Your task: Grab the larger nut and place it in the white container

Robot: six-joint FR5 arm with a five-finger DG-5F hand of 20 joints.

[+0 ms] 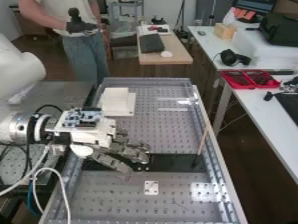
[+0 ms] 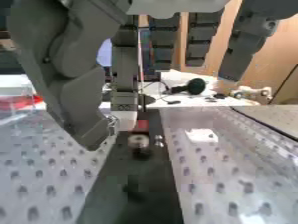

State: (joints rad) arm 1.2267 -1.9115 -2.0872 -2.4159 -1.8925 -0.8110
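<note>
the fingers point(image 2: 125, 72) hung spread; the smaller nut point(image 2: 159, 140), just beside the larger nut point(image 2: 138, 141), risked snagging in any loosely aimed pinch.

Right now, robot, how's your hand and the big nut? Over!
Hand open, above the black strip. Big nut on the strip, not held. Small nut close beside it, might get in the way.

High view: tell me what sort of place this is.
Probably a robotics lab or workshop: a white robot arm with a dark grey hand over a perforated bench, and a white desk holding red trays.
</note>
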